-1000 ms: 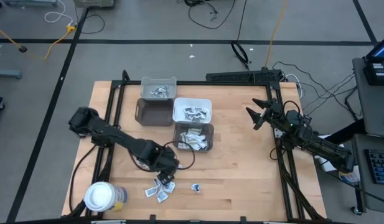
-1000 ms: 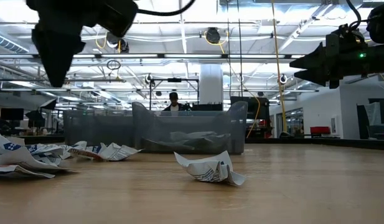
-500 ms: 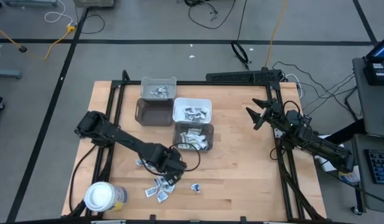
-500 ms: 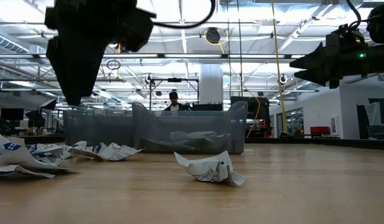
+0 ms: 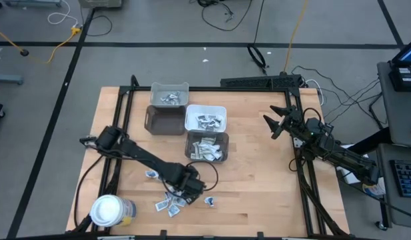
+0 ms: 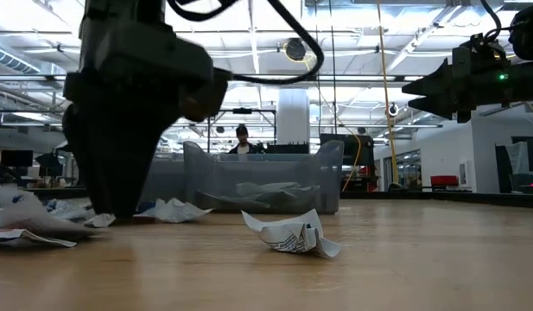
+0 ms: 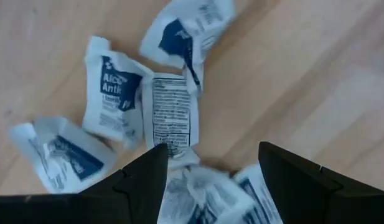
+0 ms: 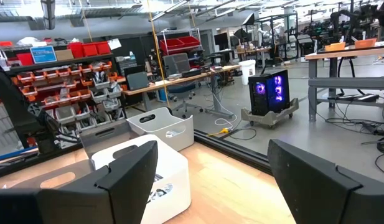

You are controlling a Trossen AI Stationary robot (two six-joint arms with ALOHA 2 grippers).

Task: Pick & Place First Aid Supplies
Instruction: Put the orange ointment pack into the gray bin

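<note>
High view: the left gripper [image 5: 189,192] sits low in the lower middle of the frame, right over a loose cluster of packets [image 5: 170,203] on the wooden table [image 5: 258,187]. One separate packet [image 5: 209,201] lies just to the right of the cluster, and another [image 5: 151,174] lies up and to the left of it. Four bins stand in the upper middle: a grey bin [image 5: 168,107], a white bin [image 5: 205,118] and a second grey bin [image 5: 206,147], each with packets inside, and an empty dark bin. A white-lidded jar [image 5: 107,210] stands at lower left. The right gripper [image 5: 272,123] hangs at centre right, fingers spread, well apart from everything.

Low view: the left gripper [image 6: 111,207] fills the left of the frame, its tip down among the packets. A crumpled packet [image 6: 292,233] lies alone at centre. The right gripper [image 6: 421,86] shows at upper right.

Left wrist view: the two dark fingers [image 7: 142,183] stand apart, packets showing between them, with more printed packets [image 7: 173,115] on the wood just past them.

Right wrist view: the fingers [image 8: 126,171] are wide apart and empty; the white bin [image 8: 160,180] lies ahead.
</note>
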